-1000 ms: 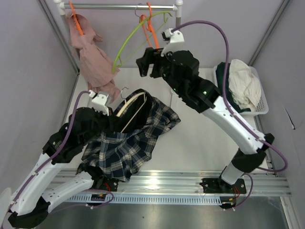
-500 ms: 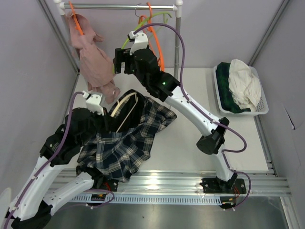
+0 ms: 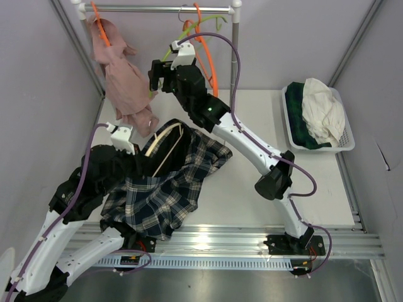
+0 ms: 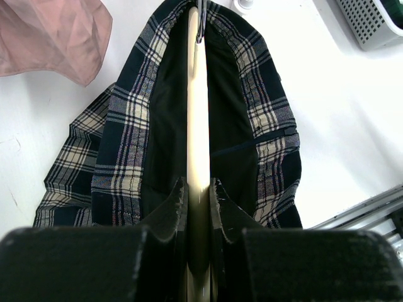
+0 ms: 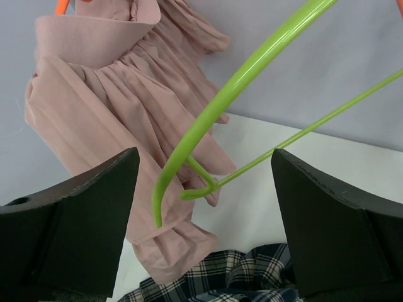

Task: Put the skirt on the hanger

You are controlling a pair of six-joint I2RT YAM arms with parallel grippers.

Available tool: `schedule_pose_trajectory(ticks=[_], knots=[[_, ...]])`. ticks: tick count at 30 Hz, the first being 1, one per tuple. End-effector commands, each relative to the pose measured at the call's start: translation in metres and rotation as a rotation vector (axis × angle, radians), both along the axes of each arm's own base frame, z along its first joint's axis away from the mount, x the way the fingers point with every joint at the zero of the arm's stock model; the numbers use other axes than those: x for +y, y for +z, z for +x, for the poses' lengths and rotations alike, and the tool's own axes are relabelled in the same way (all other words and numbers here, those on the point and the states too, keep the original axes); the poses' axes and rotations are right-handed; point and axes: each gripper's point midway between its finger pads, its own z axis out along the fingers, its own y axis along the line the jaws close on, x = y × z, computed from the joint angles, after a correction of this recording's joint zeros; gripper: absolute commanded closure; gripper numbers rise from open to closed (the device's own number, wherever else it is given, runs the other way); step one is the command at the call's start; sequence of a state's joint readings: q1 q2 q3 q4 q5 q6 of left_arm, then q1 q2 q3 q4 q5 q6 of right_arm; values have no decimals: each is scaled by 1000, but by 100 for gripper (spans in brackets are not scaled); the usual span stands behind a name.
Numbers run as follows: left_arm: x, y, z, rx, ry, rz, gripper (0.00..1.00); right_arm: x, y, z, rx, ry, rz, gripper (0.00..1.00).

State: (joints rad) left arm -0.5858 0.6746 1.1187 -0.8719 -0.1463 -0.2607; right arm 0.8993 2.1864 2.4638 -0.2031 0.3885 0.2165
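So the left hand (image 4: 198,189) is clamped on the near end of the wooden hanger (image 4: 197,94), which runs straight out ahead of it with the plaid skirt (image 4: 264,119) draped round it, while the empty, wide-open right hand (image 5: 204,173) straddles the corner of the green hanger (image 5: 252,63).

1. Skirt (image 3: 165,192): navy-and-cream plaid with black lining. It is spread crumpled over the white table (image 3: 227,201), left of centre, with the hem toward 7 o'clock and the waistband opening toward 1 o'clock.
2. Hanger (image 4: 198,113): pale wood with a metal hook (image 4: 199,22). It sits inside the skirt's waistband, with the hook protruding toward 11 o'clock.
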Motion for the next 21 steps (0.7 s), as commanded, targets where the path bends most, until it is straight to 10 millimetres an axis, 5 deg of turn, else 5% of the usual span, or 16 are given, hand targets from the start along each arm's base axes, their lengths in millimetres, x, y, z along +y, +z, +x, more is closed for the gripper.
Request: schedule_pose_trajectory(ticks=[1, 7, 13, 21], knots=[[-5, 38, 3, -110, -20, -72, 100, 6, 12, 7, -42, -29, 57, 9], [-4, 39, 1, -112, -23, -73, 100, 5, 3, 19, -48, -81, 44, 17], [-3, 37, 0, -112, -25, -73, 100, 1, 7, 11, -53, -95, 27, 63], [-2, 39, 1, -118, -15, -75, 100, -25, 15, -11, -29, -129, -17, 92]])
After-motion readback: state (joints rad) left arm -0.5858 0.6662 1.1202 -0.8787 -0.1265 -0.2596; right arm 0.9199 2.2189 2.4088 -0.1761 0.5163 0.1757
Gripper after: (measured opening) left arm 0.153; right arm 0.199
